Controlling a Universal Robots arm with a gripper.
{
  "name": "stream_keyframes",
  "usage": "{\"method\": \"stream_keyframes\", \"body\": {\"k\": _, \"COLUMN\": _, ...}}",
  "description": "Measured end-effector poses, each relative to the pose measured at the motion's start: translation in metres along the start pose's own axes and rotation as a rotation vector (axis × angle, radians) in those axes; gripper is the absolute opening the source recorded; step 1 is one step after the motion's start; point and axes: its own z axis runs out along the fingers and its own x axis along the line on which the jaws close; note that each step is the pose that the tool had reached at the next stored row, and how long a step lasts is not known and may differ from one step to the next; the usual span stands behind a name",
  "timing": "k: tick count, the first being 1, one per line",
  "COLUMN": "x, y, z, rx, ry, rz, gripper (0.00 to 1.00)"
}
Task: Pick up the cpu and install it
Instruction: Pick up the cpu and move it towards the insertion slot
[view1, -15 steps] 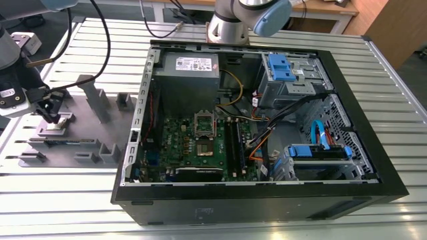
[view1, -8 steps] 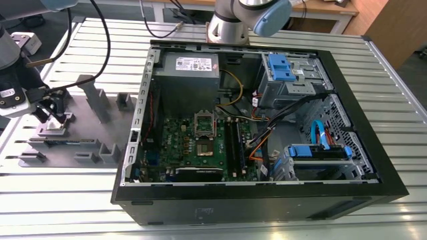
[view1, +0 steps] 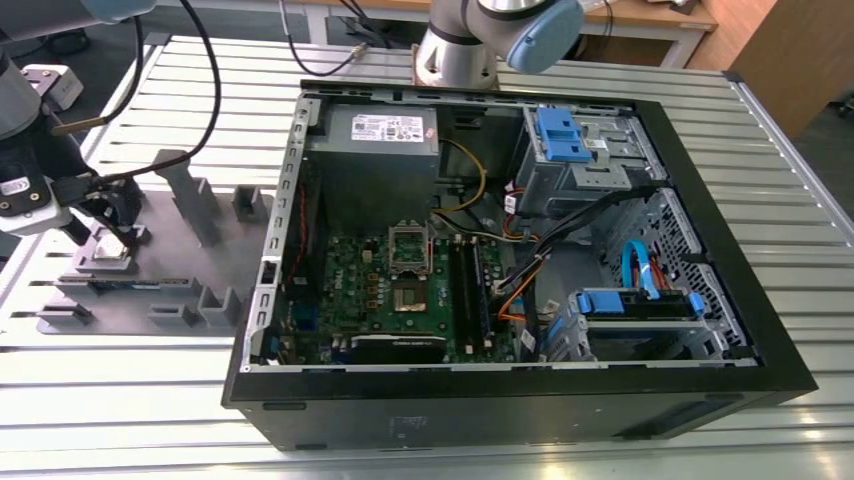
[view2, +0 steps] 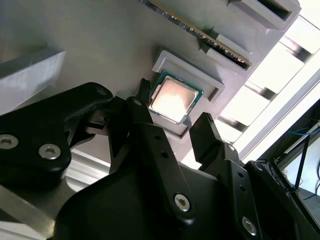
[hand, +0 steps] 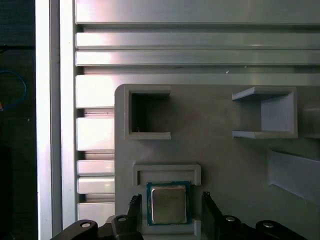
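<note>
Ribbed aluminium counter is seen to carry one open black metal computer case and one matte grey plastic fixture plate, over which the one black claw is held open, gripping nothing, its two fingers flanking the single small square silver-topped cpu laid flat in a shallow recess of that plate.

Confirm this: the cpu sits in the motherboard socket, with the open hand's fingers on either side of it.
Not right. The cpu lies in a recess of the grey fixture, as the first wrist view shows. The rest holds: the open hand straddles it.
</note>
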Motion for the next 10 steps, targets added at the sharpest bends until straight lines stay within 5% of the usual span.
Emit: {"method": "stream_keyframes", "body": {"k": 10, "x": 0.0, "y": 0.0, "z": 0.0013, "rx": -0.0011, "ry": -0.001, "rz": -0.031, "gripper": 0.59}}
